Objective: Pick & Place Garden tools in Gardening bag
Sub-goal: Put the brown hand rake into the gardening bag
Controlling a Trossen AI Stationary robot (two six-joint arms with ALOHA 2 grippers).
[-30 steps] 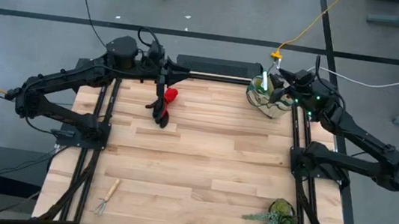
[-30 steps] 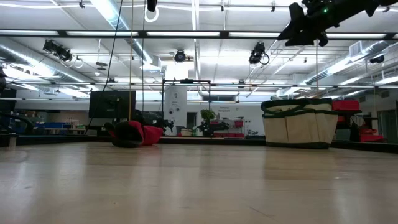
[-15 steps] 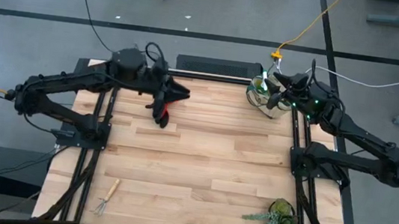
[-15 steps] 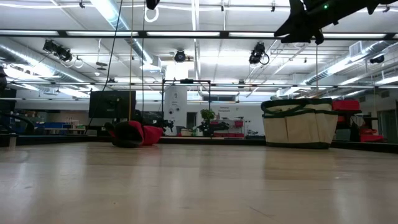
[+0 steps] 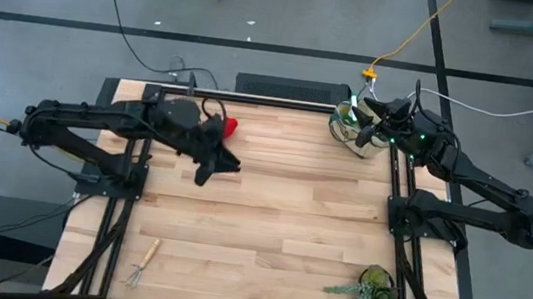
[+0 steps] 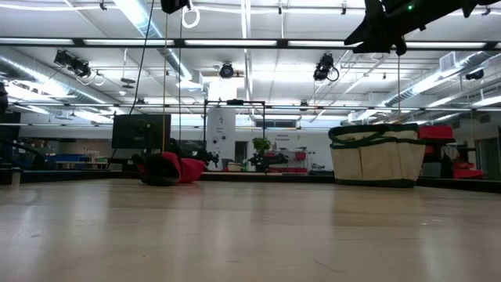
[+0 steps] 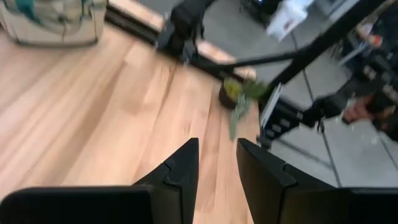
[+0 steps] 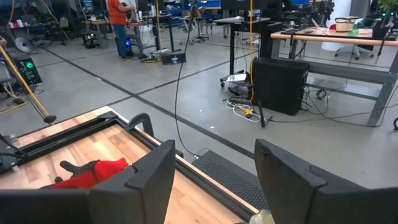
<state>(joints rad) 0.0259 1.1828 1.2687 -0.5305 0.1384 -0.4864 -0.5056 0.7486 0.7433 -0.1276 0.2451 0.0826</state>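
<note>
The red-and-black gloves (image 5: 230,125) lie on the table near its far edge; they also show in the low view (image 6: 168,168) and the right wrist view (image 8: 93,169). My left gripper (image 5: 228,162) hovers just nearer than them, a little open and empty (image 7: 216,149). The beige gardening bag with green trim (image 5: 357,132) stands at the far right (image 6: 374,153), a green piece (image 5: 352,109) sticking out of its top. My right gripper (image 5: 369,116) is open and empty above the bag (image 8: 214,155). The wooden-handled rake (image 5: 143,261) lies near the front left. No trowel shows.
A leafy green plant (image 5: 372,287) lies at the front right corner; it also shows in the left wrist view (image 7: 239,93). The arms' dark frames run along the table's left and right edges. Bare wood spans the middle (image 5: 280,211). A person (image 8: 118,18) stands far off in the room.
My left gripper has swung away from the far edge above the gloves, toward the table's near side, turning to face the table's right side. The gloves stay where they were. My right gripper has kept almost still over the bag.
</note>
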